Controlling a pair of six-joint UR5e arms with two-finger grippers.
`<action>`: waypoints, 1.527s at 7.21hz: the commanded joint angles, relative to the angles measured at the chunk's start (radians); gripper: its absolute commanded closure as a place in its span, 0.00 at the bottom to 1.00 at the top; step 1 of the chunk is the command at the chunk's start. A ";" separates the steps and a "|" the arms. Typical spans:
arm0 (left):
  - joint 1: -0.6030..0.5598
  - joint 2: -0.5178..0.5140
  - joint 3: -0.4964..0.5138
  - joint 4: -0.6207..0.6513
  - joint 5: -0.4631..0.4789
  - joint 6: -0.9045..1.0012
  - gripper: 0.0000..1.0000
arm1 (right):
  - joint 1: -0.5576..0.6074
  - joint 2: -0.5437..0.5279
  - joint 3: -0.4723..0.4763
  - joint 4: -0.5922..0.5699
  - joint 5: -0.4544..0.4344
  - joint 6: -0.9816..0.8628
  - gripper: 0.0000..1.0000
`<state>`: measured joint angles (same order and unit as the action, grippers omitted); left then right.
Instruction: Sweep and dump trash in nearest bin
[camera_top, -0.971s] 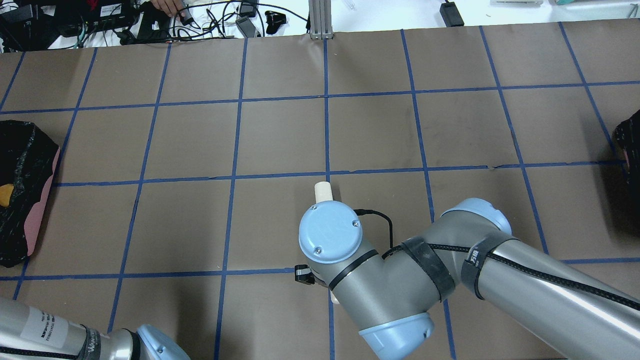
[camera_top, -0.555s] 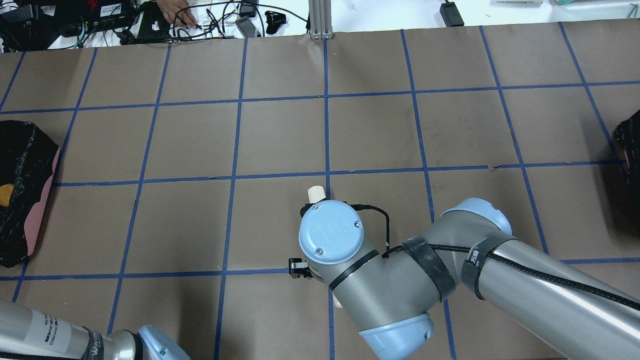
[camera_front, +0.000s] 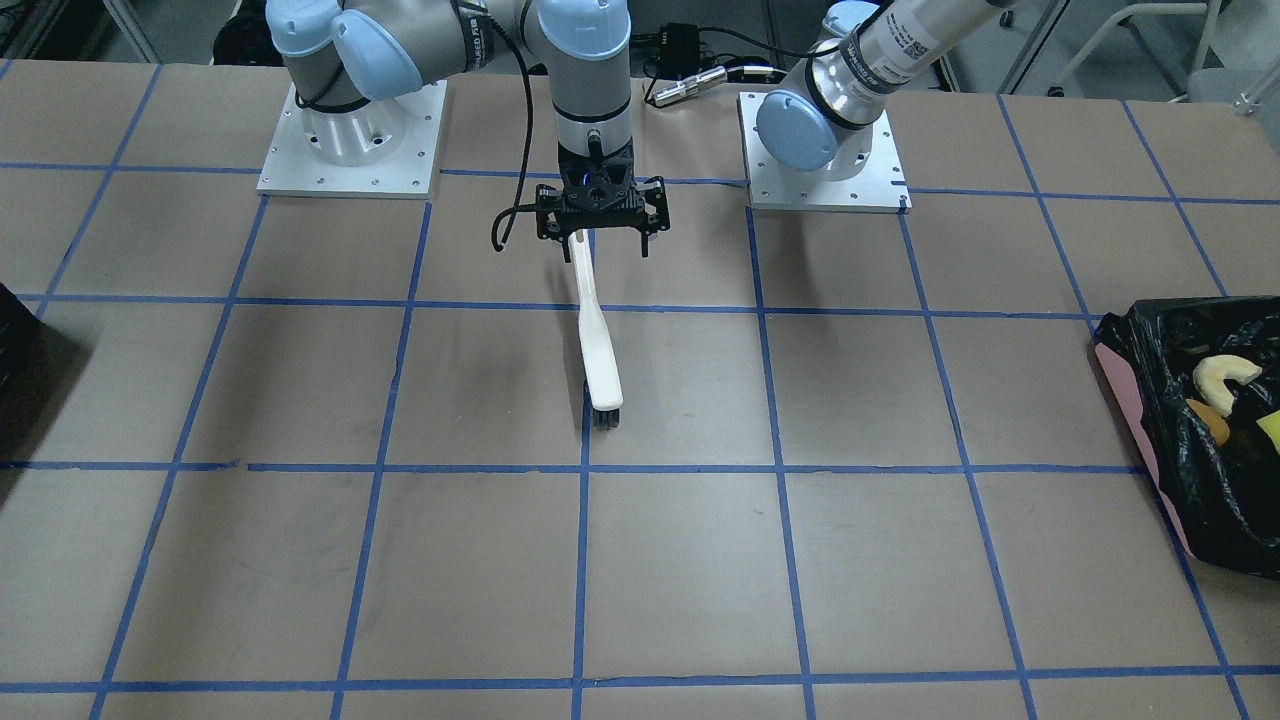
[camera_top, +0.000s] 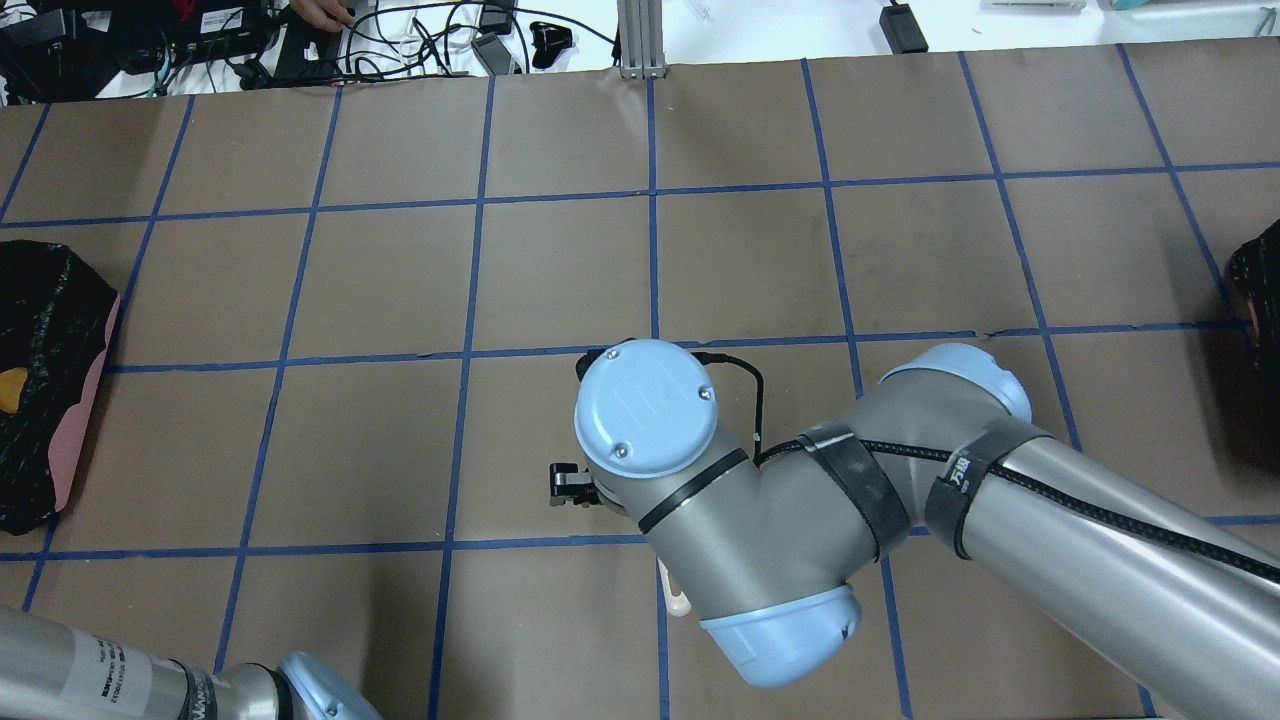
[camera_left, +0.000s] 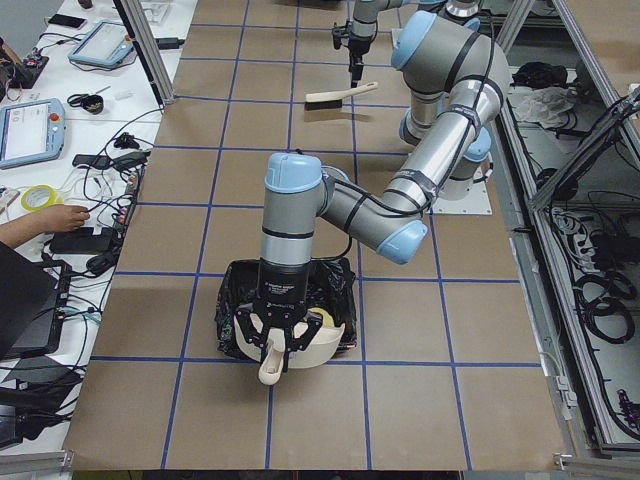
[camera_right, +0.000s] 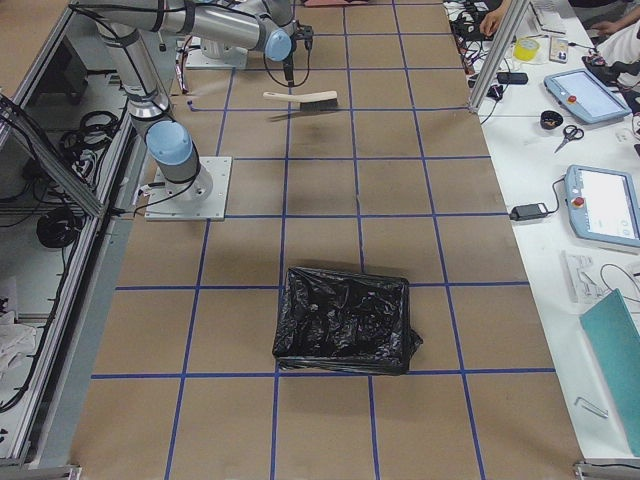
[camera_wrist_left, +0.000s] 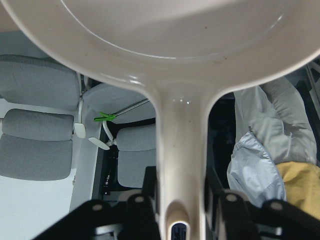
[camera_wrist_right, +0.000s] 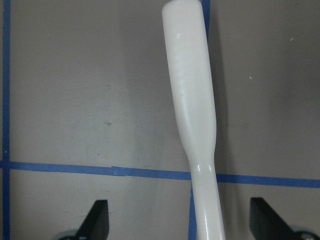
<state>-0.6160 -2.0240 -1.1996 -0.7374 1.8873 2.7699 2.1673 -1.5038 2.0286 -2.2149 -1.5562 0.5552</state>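
Observation:
The trash lies in the bin (camera_front: 1125, 395), pinkish-red with a black bag: a cream crescent (camera_front: 1228, 375), an orange-brown piece (camera_front: 1210, 420) and a yellow-green wedge (camera_front: 1268, 430). The overhead view shows the bin (camera_top: 85, 410) with the orange piece (camera_top: 10, 390). My left gripper (camera_left: 272, 352) is shut on the handle of the white dustpan (camera_left: 315, 345) and holds it over the bin; the wrist view shows the pan (camera_wrist_left: 170, 40). My right gripper (camera_front: 600, 235) is open above the thin handle of the white brush (camera_front: 600, 345), which lies on the table. In its wrist view (camera_wrist_right: 182, 222) the fingers stand wide of the handle (camera_wrist_right: 192, 100).
A second black-bagged bin (camera_right: 345, 320) stands at the table's right end, also seen in the overhead view (camera_top: 1260, 290). Blue tape lines grid the brown table (camera_front: 300, 560). An operator's hand (camera_left: 60, 215) rests at the bench beside the table.
My right wrist has moved away from the robot's base and a little left in the overhead view. It now hides the brush's white far end, which showed before. The left arm has risen a little.

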 joint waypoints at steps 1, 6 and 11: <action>-0.008 0.045 0.000 -0.127 -0.046 -0.015 1.00 | -0.009 -0.004 -0.133 0.189 0.002 -0.001 0.00; -0.122 0.145 -0.130 -0.511 -0.182 -0.390 1.00 | -0.127 -0.018 -0.442 0.585 0.001 -0.087 0.00; -0.455 0.182 -0.280 -0.611 -0.212 -1.078 1.00 | -0.410 -0.078 -0.449 0.643 -0.013 -0.335 0.00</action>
<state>-0.9689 -1.8536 -1.4479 -1.3404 1.6803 1.8950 1.8303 -1.5757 1.5816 -1.5780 -1.5666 0.2857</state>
